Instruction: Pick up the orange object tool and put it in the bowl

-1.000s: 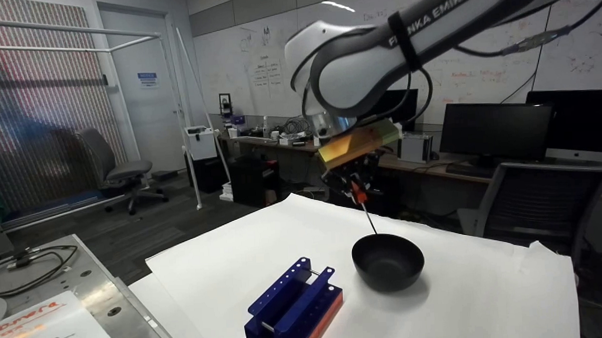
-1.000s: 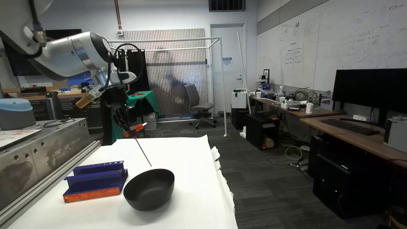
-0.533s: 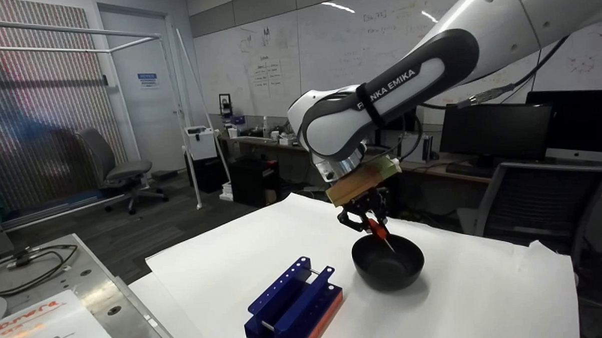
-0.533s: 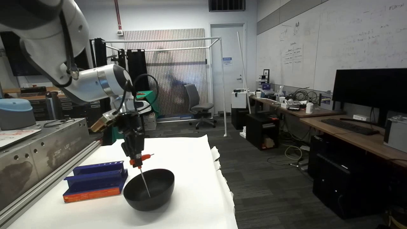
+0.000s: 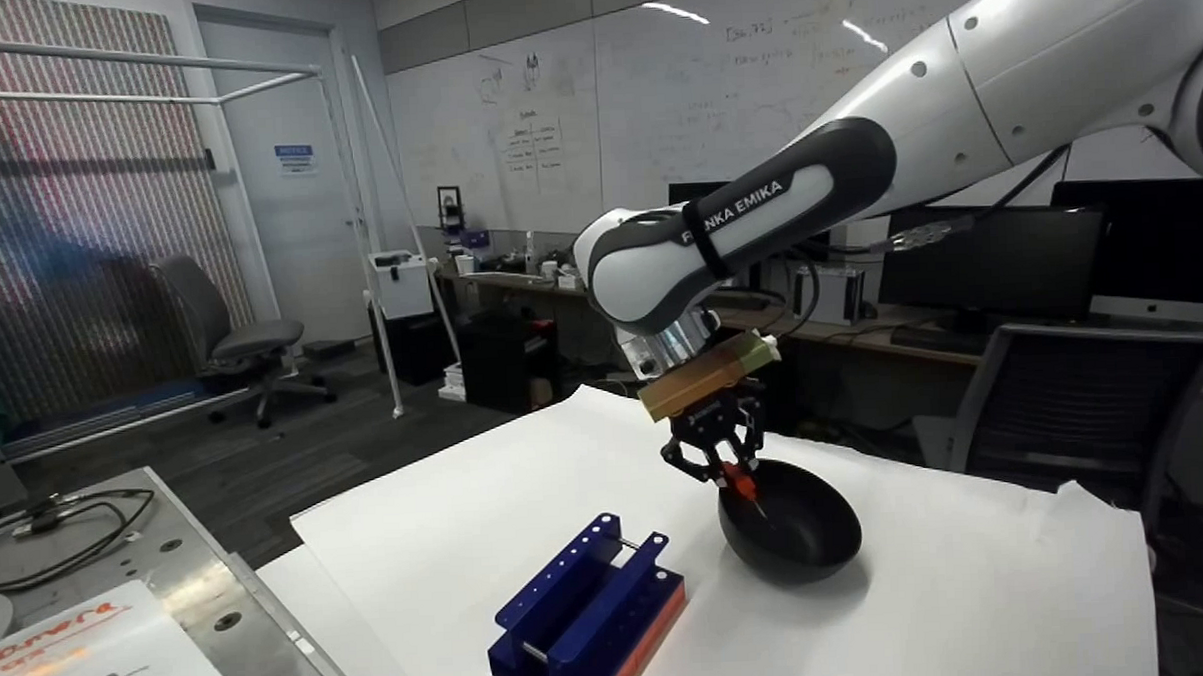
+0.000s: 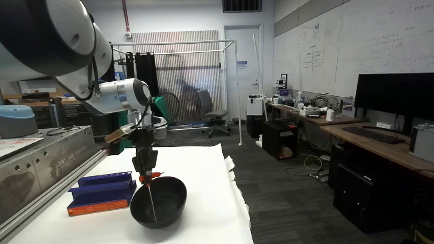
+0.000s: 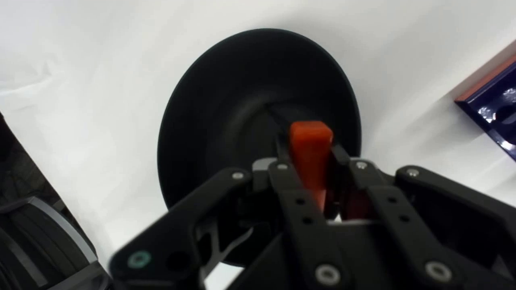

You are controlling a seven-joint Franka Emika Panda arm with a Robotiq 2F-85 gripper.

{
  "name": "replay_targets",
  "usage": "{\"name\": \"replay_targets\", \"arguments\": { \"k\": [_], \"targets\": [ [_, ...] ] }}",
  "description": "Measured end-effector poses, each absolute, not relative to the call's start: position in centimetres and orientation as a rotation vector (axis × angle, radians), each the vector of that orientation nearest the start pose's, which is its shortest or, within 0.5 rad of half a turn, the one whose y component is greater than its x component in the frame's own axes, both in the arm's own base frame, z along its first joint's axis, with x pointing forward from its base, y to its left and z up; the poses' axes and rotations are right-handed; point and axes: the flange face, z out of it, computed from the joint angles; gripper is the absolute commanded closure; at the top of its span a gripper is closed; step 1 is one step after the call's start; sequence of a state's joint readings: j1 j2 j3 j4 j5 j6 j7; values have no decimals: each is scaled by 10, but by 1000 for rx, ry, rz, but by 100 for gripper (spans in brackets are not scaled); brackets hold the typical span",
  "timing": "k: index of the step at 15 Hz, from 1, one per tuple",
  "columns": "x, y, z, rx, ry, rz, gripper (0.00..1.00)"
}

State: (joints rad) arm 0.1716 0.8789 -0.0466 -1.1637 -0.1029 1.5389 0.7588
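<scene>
The orange tool has an orange-red handle and a thin metal shaft; it shows in both exterior views [image 5: 741, 483] [image 6: 155, 175] and end-on in the wrist view [image 7: 311, 137]. My gripper [image 5: 728, 476] is shut on its handle, one finger on each side [image 7: 312, 155]. The gripper [image 6: 145, 174] is just above the far left rim of the black bowl [image 5: 813, 526]. The shaft points down into the bowl [image 6: 168, 203], its tip near the inner wall; whether it touches cannot be told for sure. The bowl is tilted in both exterior views and lies under the fingers in the wrist view [image 7: 201, 121].
A blue slotted rack [image 5: 591, 619] with an orange-red edge strip stands beside the bowl, also in an exterior view [image 6: 101, 193]. The table has a white cover [image 5: 467, 503]. A metal block [image 6: 51, 162] borders it. A chair [image 5: 1074, 402] and monitors stand beyond.
The arm has come down, bringing the tool from above the bowl to inside its rim. The bowl, level half a second ago, has tipped and shifted slightly. The gripper stays shut on the tool.
</scene>
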Motion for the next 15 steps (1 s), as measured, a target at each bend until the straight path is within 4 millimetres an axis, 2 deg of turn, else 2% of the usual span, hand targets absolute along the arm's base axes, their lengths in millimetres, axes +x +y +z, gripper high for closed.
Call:
{"name": "replay_targets", "arguments": {
  "k": [6, 9, 11, 15],
  "targets": [
    [708, 96, 221, -3192, 946, 714, 2],
    [712, 102, 229, -3159, 841, 716, 0],
    [716, 109, 243, -3126, 726, 689, 0],
    [725, 129, 300, -3044, 558, 500, 0]
  ]
}}
